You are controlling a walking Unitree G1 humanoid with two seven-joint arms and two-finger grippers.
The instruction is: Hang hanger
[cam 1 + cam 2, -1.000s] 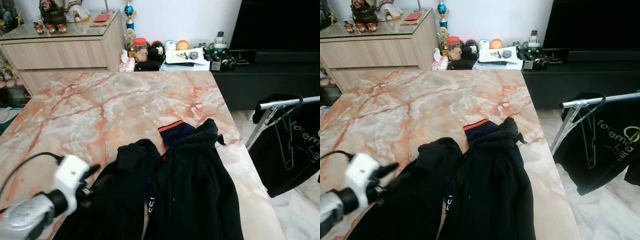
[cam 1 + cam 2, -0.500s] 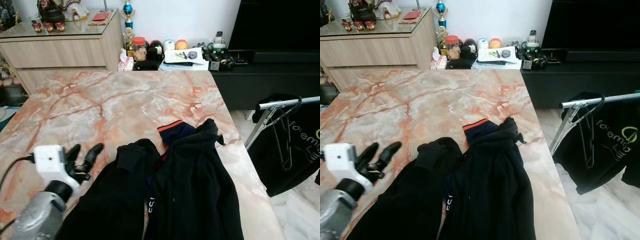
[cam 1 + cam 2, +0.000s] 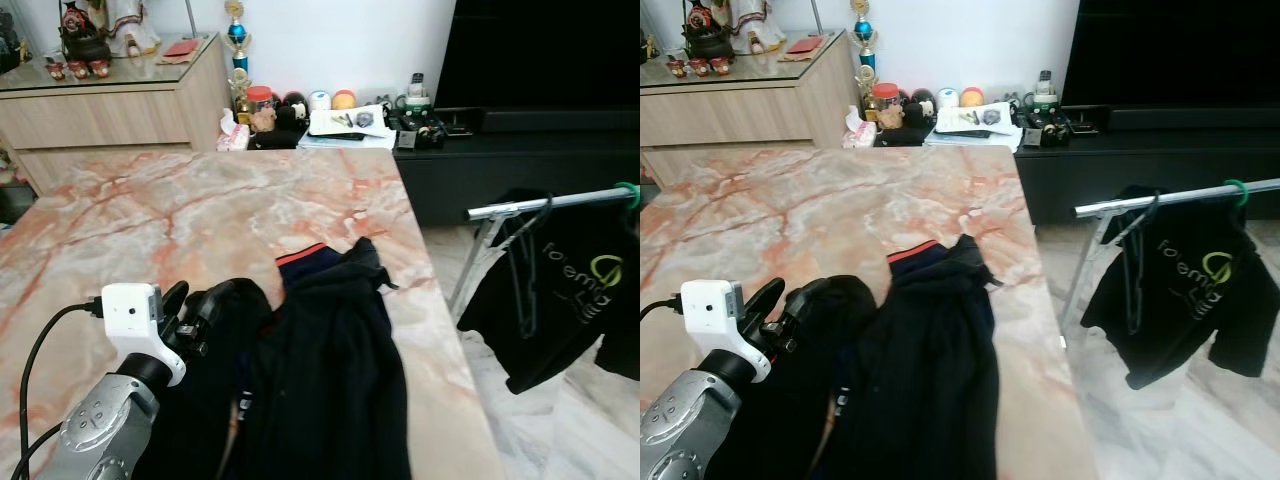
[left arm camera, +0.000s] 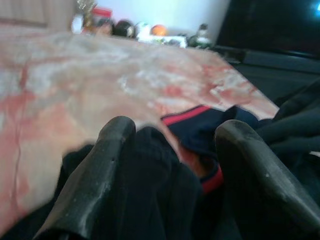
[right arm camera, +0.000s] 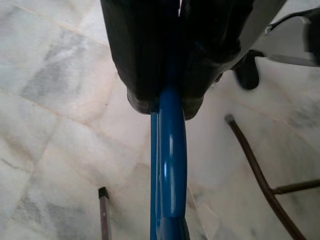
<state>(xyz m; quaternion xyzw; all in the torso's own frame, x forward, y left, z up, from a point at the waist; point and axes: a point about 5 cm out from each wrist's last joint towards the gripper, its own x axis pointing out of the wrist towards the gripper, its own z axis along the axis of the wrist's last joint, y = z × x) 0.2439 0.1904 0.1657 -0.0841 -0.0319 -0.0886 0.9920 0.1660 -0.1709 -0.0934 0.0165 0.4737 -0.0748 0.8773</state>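
Observation:
A blue hanger (image 5: 170, 165) is clamped in my right gripper (image 5: 170, 107), which hangs shut on its bar above the marble floor. On the marble table (image 3: 200, 200) lies a heap of black clothes (image 3: 330, 370) over a navy garment with a red edge (image 3: 300, 265). My left gripper (image 3: 195, 300) is above the heap's left edge. It is open, with its fingers (image 4: 110, 150) in the air above the black fabric. To the right of the table stands a silver rail (image 3: 545, 203) with a black T-shirt (image 3: 570, 290) and a bare wire hanger (image 3: 525, 275).
A wooden sideboard (image 3: 110, 100) and a black TV unit (image 3: 520, 140) line the far wall, with small clutter (image 3: 330, 110) between them. Marble floor (image 3: 560, 420) lies between the table edge and the rail. Thin metal legs (image 5: 260, 170) stand near the right gripper.
The camera has turned right, bringing more of the rail into view. My left gripper rose slightly and moved right over the black heap's edge, fingers open.

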